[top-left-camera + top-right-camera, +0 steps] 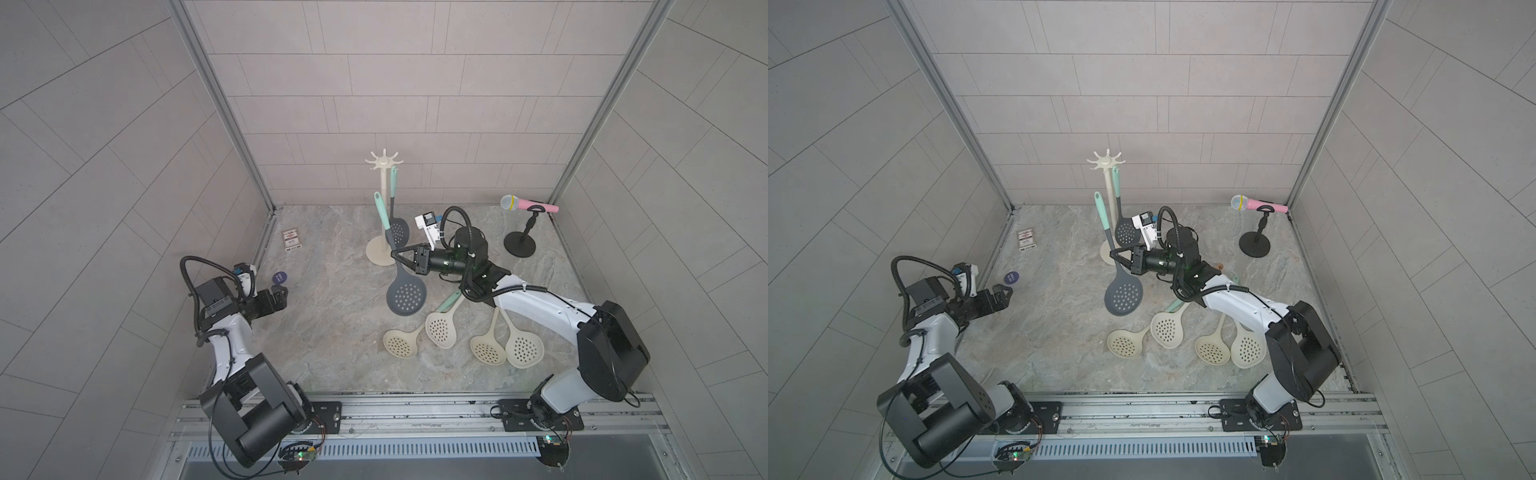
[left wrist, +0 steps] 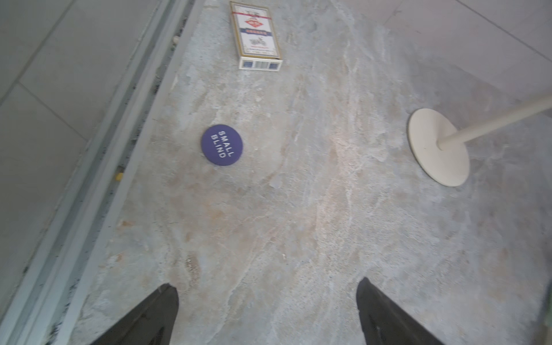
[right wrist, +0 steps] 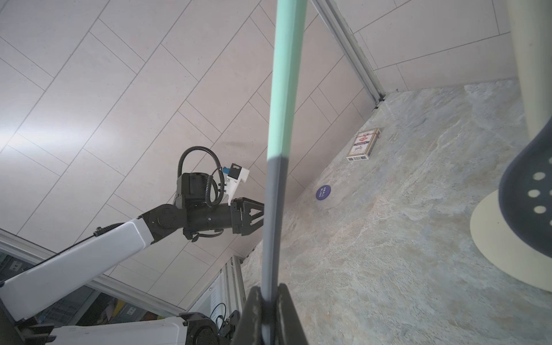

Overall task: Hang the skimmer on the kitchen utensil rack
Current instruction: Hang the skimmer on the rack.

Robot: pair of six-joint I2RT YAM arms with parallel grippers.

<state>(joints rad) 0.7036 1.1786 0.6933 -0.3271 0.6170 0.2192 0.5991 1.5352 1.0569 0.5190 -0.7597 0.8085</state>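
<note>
My right gripper (image 1: 400, 255) (image 1: 1118, 255) (image 3: 270, 295) is shut on the grey shaft of a skimmer (image 1: 406, 293) (image 1: 1124, 294) (image 3: 277, 179) with a grey perforated head and a mint handle. It holds the skimmer off the table, head down, handle leaning up toward the kitchen utensil rack (image 1: 383, 195) (image 1: 1108, 187). The cream rack stands just behind, and its round base (image 2: 436, 146) (image 3: 490, 236) is beside the held skimmer. A second grey skimmer (image 1: 399, 230) (image 1: 1125, 230) (image 3: 531, 185) hangs from the rack's crown. My left gripper (image 1: 283, 296) (image 1: 1004, 293) (image 2: 268, 286) is open and empty at the far left.
Several cream skimmers (image 1: 442, 330) (image 1: 1166, 330) lie on the table under the right arm. A pink microphone (image 1: 532, 203) sits on a black stand (image 1: 519, 243) at the back right. A card box (image 1: 292, 240) (image 2: 257, 33) and a purple chip (image 1: 279, 277) (image 2: 221, 145) lie near the left wall.
</note>
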